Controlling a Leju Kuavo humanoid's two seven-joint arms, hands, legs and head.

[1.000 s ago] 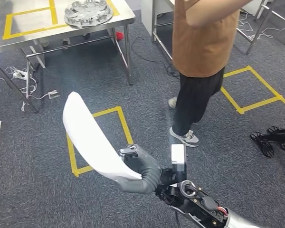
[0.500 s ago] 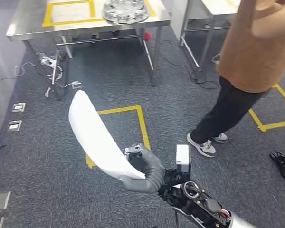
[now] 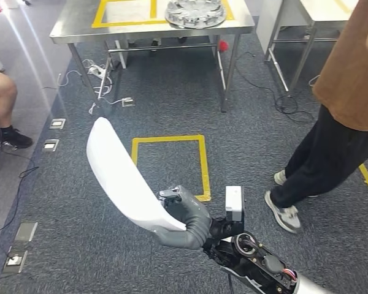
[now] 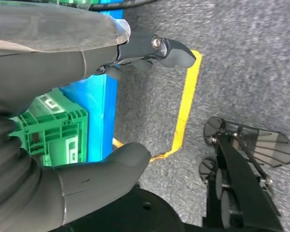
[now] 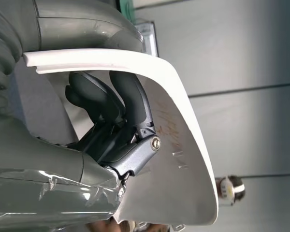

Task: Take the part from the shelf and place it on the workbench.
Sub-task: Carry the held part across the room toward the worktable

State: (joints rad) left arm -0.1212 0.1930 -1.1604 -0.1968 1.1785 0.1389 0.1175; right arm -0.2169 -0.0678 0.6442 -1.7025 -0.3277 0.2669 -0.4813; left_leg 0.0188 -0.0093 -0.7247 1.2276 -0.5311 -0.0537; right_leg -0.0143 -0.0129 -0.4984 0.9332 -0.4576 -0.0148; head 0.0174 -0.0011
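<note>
A white curved panel part [image 3: 122, 180] stands up from my right hand [image 3: 184, 214], which grips its lower end low in the head view. Close up, the dark fingers [image 5: 129, 101] curl against the inside of the white part [image 5: 172, 145] and the thumb lies along its outer edge. The steel workbench [image 3: 80, 27] stands far ahead at the top, with a yellow taped rectangle on it. My left hand [image 4: 45, 63] hangs over the carpet with thumb and fingers apart and nothing between them.
A round metal disc [image 3: 194, 12] lies on the workbench. A person [image 3: 344, 110] in an orange top stands at the right. Someone's leg [image 3: 2, 98] is at the left edge. A yellow floor square [image 3: 203, 165] lies ahead. Cables [image 3: 99, 73] trail under the bench. A green crate [image 4: 52, 130] stands by my left hand.
The camera has turned, so the workbench now sits nearer the middle and the standing person has slid to the right edge. My right hand holds the white part as before.
</note>
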